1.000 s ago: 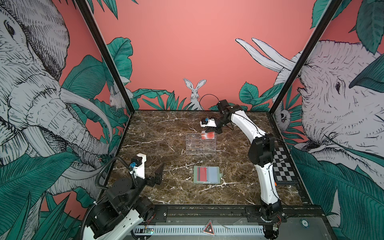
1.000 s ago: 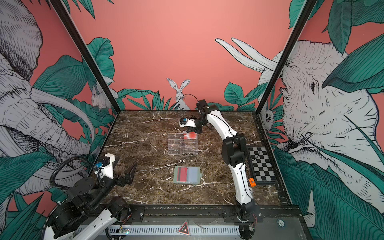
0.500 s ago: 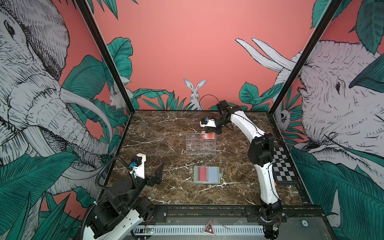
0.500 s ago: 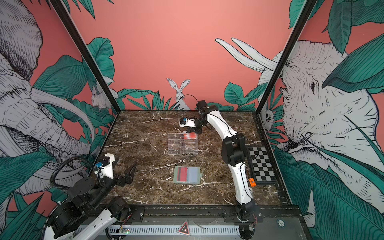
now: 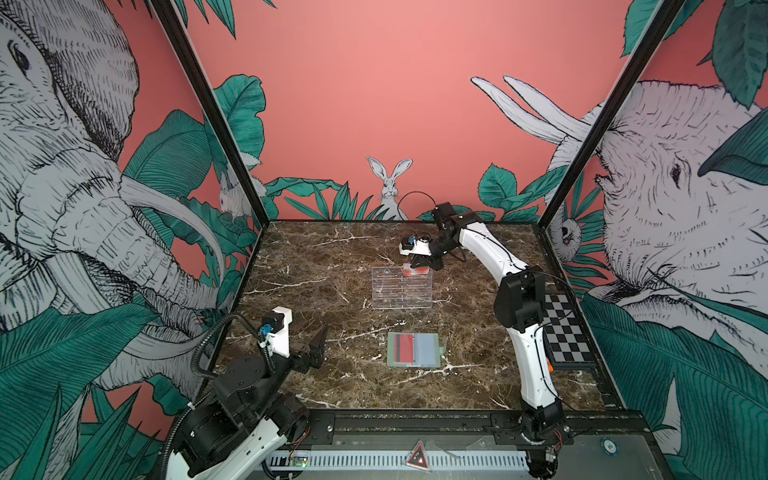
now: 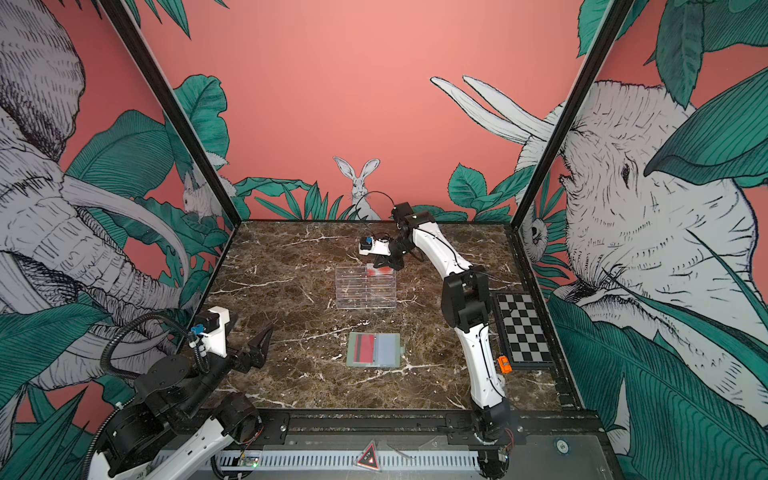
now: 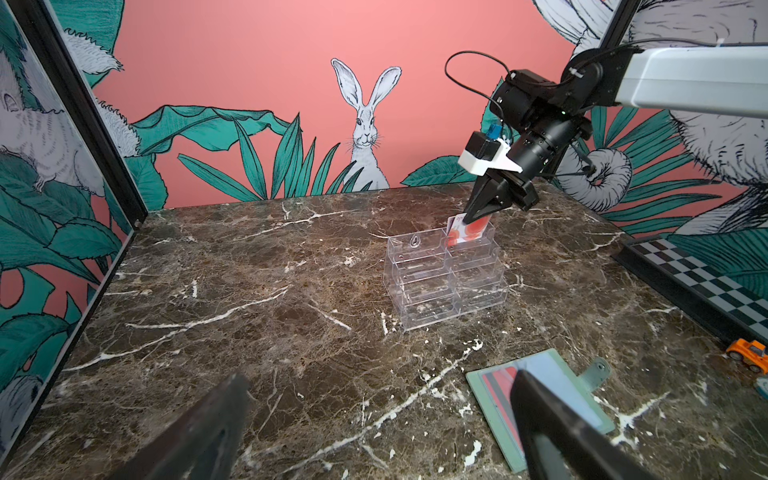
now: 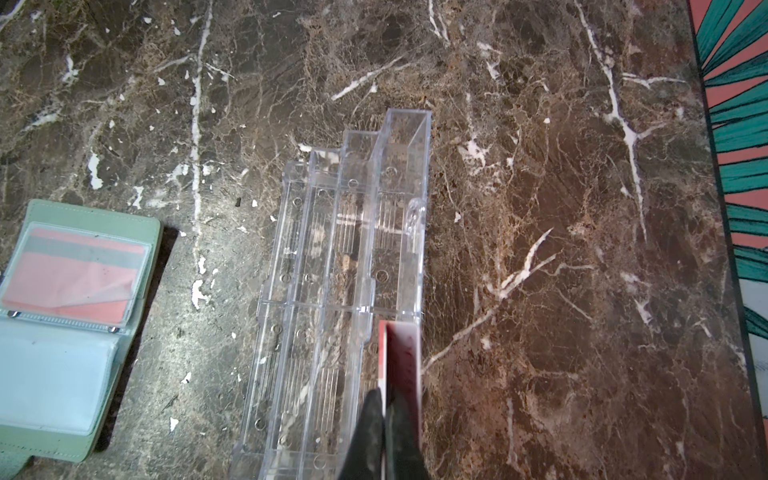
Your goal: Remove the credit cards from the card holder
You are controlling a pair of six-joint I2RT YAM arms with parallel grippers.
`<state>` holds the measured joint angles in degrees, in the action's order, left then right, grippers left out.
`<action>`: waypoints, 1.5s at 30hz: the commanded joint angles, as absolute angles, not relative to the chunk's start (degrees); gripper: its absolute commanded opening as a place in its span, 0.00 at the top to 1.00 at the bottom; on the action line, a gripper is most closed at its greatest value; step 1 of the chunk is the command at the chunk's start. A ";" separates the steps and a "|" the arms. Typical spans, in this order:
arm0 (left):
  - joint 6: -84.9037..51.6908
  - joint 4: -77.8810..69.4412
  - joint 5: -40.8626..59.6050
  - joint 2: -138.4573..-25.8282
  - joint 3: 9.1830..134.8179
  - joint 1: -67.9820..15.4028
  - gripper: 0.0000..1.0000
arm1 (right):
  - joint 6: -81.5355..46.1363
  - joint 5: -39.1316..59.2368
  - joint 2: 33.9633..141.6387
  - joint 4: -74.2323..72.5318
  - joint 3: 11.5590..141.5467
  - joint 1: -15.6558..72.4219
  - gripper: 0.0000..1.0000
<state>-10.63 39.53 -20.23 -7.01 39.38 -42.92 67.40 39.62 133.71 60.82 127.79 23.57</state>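
Observation:
The card holder (image 5: pixel 432 351) (image 6: pixel 392 351) (image 7: pixel 484 384) (image 8: pixel 89 216), a sage-green wallet, lies open and flat on the marble near the front middle. One of the credit cards (image 5: pixel 404 348) (image 6: pixel 365 348) (image 8: pixel 75 276), red with a dark stripe, sits in its clear sleeve. My right gripper (image 5: pixel 419 266) (image 6: pixel 384 266) (image 7: pixel 478 216) (image 8: pixel 385 395) is shut on another credit card (image 7: pixel 467 235) (image 8: pixel 401 353), white with red-orange circles. This card stands upright in the back right slot of the clear stand. At the front left my left gripper (image 5: pixel 313 347) (image 6: pixel 253 353) (image 7: pixel 380 378) hangs open and empty, left of the wallet.
The clear acrylic tiered stand (image 5: pixel 401 289) (image 6: pixel 365 289) (image 7: pixel 444 282) (image 8: pixel 345 270) stands behind the wallet. A black-and-white checkered board (image 5: pixel 567 332) (image 6: pixel 523 328) (image 7: pixel 706 282) lies along the right edge, with a small orange toy car (image 6: pixel 504 363) (image 7: pixel 748 353) by it. Panel walls enclose three sides.

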 commanded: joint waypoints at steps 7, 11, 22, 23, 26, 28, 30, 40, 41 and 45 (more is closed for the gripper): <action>-10.01 39.36 -20.73 -6.94 38.80 -42.58 0.01 | 65.70 40.26 134.74 61.10 129.00 23.73 1.00; -9.98 39.10 -20.65 -7.02 38.76 -42.61 0.01 | 65.28 40.25 134.39 60.85 129.11 23.80 0.97; -9.95 38.61 -19.95 -7.21 38.67 -42.59 0.01 | 61.10 39.77 132.30 54.93 128.38 23.95 0.66; -9.95 38.64 -19.93 -7.21 38.67 -42.58 0.01 | 61.00 39.81 131.98 54.45 128.12 23.99 0.66; -9.98 38.66 -19.86 -7.12 38.67 -42.58 0.01 | 60.34 39.98 130.43 52.77 127.22 24.03 0.66; -9.99 38.59 -19.77 -7.15 38.67 -42.54 0.01 | 59.99 40.50 129.17 51.75 126.45 24.05 0.65; -9.98 38.63 -19.72 -7.21 38.67 -42.61 0.01 | 59.68 40.87 127.65 50.46 125.31 24.08 0.65; -9.96 38.76 -19.51 -7.30 38.67 -42.56 0.01 | 53.44 42.36 116.18 35.59 113.00 24.02 0.61; -10.01 38.73 -19.51 -7.38 38.67 -42.63 0.01 | 50.72 41.78 114.34 31.10 110.20 24.04 0.60; -10.25 38.53 -19.25 -7.64 38.50 -42.59 0.01 | 33.95 31.04 104.94 4.23 93.92 23.27 0.48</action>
<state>-10.63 39.29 -19.77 -7.05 39.16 -42.92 46.33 37.10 109.84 25.17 100.25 23.66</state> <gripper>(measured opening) 0.991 0.509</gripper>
